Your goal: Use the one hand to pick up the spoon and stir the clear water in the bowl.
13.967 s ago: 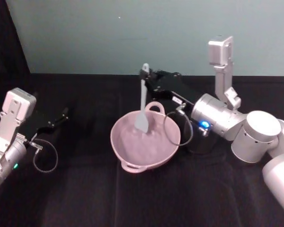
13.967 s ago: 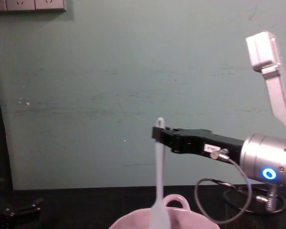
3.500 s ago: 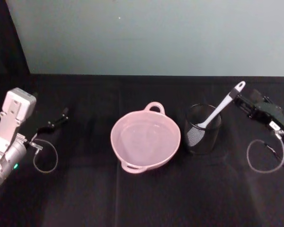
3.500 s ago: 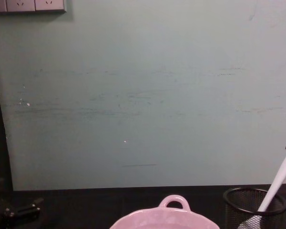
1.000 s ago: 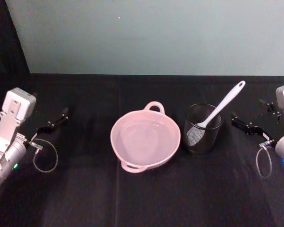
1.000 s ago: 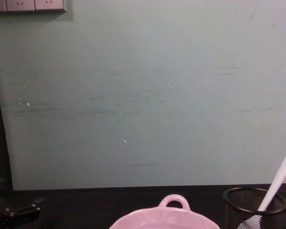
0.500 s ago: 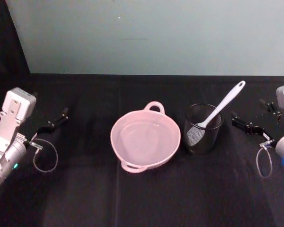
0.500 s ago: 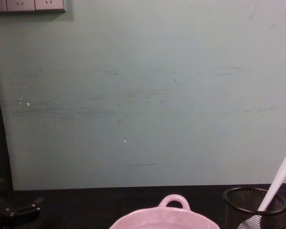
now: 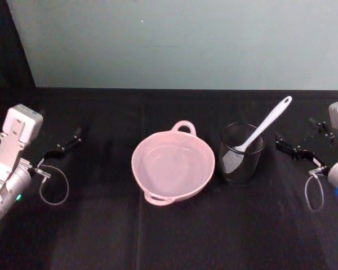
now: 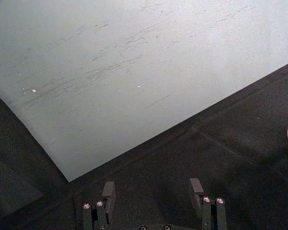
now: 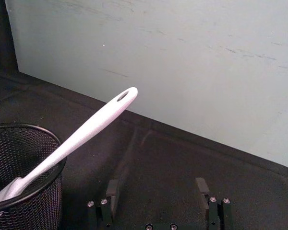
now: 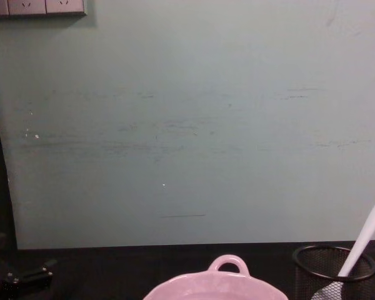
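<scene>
The spoon [image 9: 260, 130] now stands blade-down in the black wire-mesh cup [image 9: 240, 162], handle leaning up and toward the robot's right; 14 seconds earlier the right gripper held it with the blade in the bowl, and by 3.5 seconds ago it was already in the cup with the gripper still at the handle tip. Over the last second nothing on the table has moved. Judgement: the stirring phase appears complete and the tool has been returned, so the task is at or near its end. The pink bowl [image 9: 158, 194] sits at the table centre, just beside the cup on its left, with the clear water [image 9: 172, 166] barely discernible inside. The right gripper [image 9: 294, 151] is withdrawn at the right edge of the black tablecloth [image 9: 169, 236], well apart from the spoon handle; in the right wrist view its fingers [image 11: 112, 190] stand apart and hold nothing. The left gripper [image 9: 63, 147] is parked at the far left, fingers likewise spread and unloaded in the left wrist view.
</scene>
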Robot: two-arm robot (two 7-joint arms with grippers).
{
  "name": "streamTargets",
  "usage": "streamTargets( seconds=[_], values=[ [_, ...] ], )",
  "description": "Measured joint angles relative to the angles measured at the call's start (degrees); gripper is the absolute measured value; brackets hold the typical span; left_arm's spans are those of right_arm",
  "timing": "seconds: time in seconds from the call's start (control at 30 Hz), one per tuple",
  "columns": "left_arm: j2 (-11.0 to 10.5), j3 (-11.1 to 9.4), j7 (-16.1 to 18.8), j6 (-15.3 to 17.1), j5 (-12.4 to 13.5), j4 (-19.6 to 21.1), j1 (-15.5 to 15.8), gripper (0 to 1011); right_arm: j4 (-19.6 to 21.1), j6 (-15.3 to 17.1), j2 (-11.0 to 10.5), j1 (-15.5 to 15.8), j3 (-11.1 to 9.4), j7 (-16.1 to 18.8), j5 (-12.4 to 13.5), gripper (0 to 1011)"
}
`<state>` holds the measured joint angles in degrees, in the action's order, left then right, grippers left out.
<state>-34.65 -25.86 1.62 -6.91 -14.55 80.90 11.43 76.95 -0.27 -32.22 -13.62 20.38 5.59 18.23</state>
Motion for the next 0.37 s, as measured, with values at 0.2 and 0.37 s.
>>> streamTargets(
  seconds=[0.2,0.37],
  values=[
    [0.0,0.0,0.0,0.0,0.01,0.0,0.0,1011,-0.01,0.0,0.0,0.0,0.0,0.0,0.0,1004],
    [0.0,0.0,0.0,0.0,0.0,0.0,0.0,1011,-0.01,0.0,0.0,0.0,0.0,0.0,0.0,1004]
  ],
)
